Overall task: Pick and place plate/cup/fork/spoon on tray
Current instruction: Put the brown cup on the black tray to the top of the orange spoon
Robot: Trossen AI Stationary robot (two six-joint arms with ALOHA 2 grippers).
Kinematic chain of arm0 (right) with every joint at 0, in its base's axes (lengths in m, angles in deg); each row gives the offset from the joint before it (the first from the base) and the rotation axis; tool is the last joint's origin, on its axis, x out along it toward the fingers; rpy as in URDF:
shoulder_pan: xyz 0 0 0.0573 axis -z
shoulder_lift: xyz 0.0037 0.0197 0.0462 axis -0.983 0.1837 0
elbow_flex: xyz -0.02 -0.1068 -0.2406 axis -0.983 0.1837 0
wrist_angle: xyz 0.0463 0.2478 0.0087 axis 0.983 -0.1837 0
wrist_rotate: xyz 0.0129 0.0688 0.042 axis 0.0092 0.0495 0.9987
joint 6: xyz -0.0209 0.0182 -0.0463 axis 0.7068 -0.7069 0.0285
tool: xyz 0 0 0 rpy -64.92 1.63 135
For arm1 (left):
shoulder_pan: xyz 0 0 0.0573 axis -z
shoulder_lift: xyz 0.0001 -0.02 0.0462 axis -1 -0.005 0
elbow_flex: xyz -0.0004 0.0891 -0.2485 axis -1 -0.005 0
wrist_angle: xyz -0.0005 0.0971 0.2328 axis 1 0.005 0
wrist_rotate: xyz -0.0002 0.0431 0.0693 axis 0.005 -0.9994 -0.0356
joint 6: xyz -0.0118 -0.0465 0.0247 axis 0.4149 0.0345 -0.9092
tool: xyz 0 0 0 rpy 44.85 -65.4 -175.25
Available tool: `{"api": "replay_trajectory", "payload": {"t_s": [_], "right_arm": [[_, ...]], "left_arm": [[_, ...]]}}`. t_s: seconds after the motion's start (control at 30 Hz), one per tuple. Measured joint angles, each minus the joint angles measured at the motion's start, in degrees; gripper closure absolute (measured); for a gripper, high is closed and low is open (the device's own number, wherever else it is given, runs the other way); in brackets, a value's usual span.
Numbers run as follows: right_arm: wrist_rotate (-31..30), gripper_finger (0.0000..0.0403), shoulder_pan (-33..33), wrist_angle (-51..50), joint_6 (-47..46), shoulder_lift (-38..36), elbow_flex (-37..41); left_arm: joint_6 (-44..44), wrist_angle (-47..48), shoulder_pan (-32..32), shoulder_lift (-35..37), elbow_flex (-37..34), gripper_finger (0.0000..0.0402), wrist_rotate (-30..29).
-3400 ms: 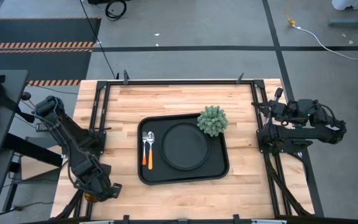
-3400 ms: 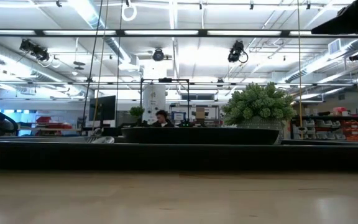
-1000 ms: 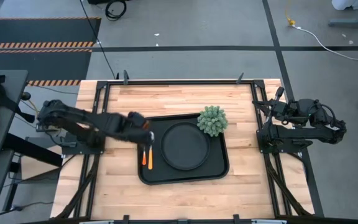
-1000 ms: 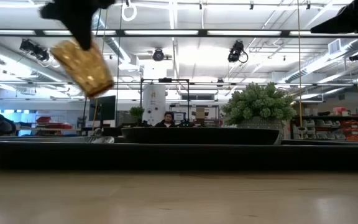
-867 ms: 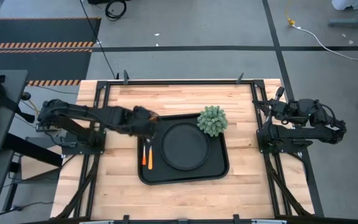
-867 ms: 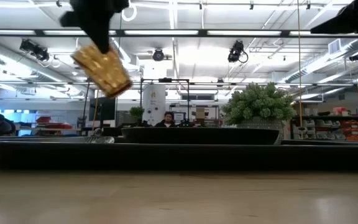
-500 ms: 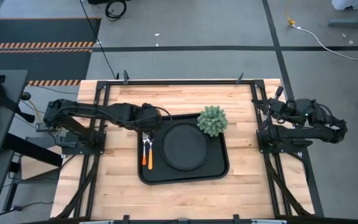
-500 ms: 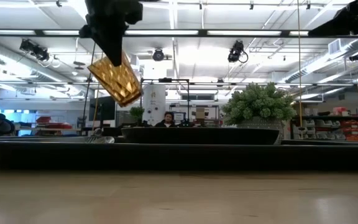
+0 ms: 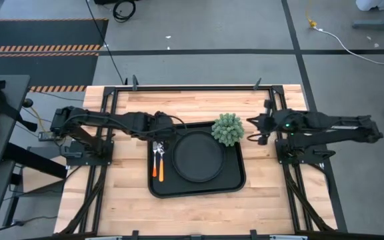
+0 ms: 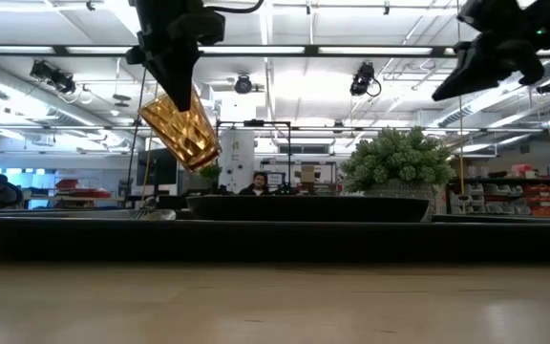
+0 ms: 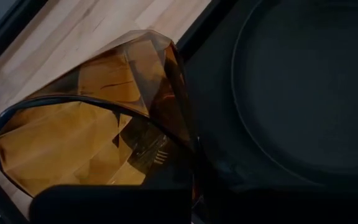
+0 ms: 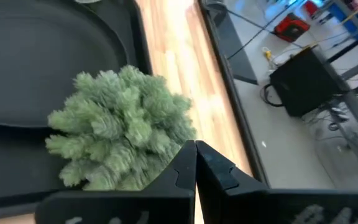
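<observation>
My left gripper [image 9: 161, 127] is shut on the amber glass cup [image 10: 181, 129] and holds it in the air above the far left corner of the black tray [image 9: 235, 180]. The round black plate [image 9: 199, 157] lies on the tray. The fork [image 9: 155, 168] and the spoon [image 9: 161, 167] lie side by side on the tray's left strip. My right gripper [image 9: 251, 123] is shut and empty, just to the right of a green plant [image 9: 227, 129]. It also shows in the right wrist view [image 12: 196, 152]. My left gripper holds the cup by its wall at the rim [image 11: 188, 134], with one finger inside the cup and one finger [image 11: 207, 174] outside. The fingers come from above, slanting down. The cup hangs tilted below them, mouth up and base [image 10: 201, 153] down, clear of the tray.
The green plant [image 12: 120, 127] stands on the tray's far right corner, next to the plate. Bare wooden table [image 9: 192, 107] lies around the tray. Black frame rails run along the table's left and right sides. A person shows far off in the room [image 10: 251, 180].
My left gripper has carried the tilted cup toward the table's right edge and a little up, to above the tray's far left corner. My right arm has stretched out toward the table's left, bringing its shut gripper up beside the plant.
</observation>
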Motion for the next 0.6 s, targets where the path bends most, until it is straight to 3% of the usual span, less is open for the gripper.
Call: {"api": "replay_trajectory", "payload": {"t_s": [0.33, 0.6], "right_arm": [[0.2, 0.0395, 0.0, -0.1, 0.6, 3.4, -1.2], [0.3, 0.0395, 0.3, 0.0, 0.6, 3.5, -1.2]], "left_arm": [[0.6, -0.2, 1.8, -1.7, -0.6, 0.0386, 1.5], [-10.1, -0.3, 1.1, -6.8, -0.9, 0.0386, 4.7]]}}
